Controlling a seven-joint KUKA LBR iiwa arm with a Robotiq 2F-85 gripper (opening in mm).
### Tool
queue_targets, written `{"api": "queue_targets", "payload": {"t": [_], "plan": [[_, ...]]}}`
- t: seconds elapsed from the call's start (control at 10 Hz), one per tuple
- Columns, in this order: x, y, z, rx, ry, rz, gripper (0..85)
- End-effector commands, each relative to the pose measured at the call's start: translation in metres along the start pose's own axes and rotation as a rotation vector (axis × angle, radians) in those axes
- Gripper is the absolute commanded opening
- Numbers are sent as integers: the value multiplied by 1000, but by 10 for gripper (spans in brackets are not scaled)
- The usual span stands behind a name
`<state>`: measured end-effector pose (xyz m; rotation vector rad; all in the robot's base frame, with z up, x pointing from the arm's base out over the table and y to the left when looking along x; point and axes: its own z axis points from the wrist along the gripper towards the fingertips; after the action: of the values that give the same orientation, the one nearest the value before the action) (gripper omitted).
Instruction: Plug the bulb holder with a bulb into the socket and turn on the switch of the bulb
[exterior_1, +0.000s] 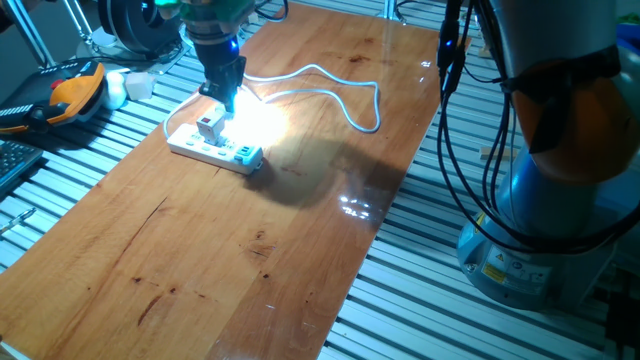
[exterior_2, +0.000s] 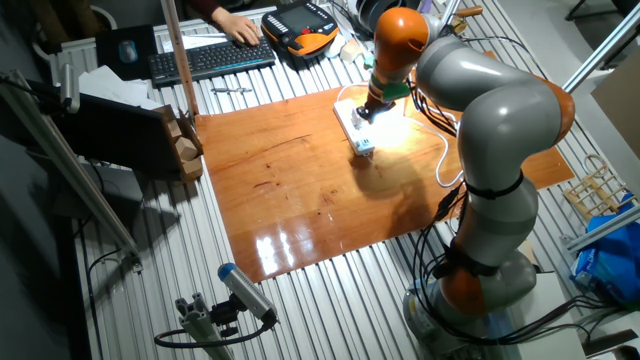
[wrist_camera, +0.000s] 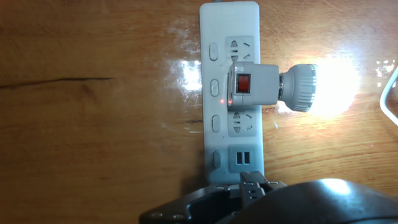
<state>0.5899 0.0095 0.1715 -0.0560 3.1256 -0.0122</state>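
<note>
The white bulb holder (wrist_camera: 252, 85) stands plugged into the socket (wrist_camera: 214, 37), a long white power strip lying on the wooden table. Its red switch (wrist_camera: 243, 83) faces up, and the bulb (wrist_camera: 333, 87) at its right end glows brightly. In one fixed view the bulb holder (exterior_1: 211, 125) sits on the socket (exterior_1: 215, 152) with my gripper (exterior_1: 228, 98) just above it, a little toward the bulb side. The fingers look shut and hold nothing. In the hand view the gripper (wrist_camera: 252, 180) shows only at the bottom edge, apart from the holder.
The strip's white cable (exterior_1: 340, 85) loops across the far part of the table (exterior_1: 230, 260). An orange pendant (exterior_1: 75, 92) and a keyboard (exterior_2: 210, 58) lie off the table's left side. The arm's base (exterior_1: 540, 240) stands to the right.
</note>
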Motion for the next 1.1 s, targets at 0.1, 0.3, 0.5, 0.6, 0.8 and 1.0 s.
{"api": "queue_targets", "payload": {"t": [0.1,0.3,0.5,0.6,0.8,1.0], "plan": [[0,0,0,-1,0,0,0],[-1,0,1,-1,-2,-3,0],[-1,-1,1,5,-3,-8,0],[0,-1,2,5,-3,-9,0],[-1,-3,3,5,-5,-11,0],[0,-3,5,5,-6,-14,0]]}}
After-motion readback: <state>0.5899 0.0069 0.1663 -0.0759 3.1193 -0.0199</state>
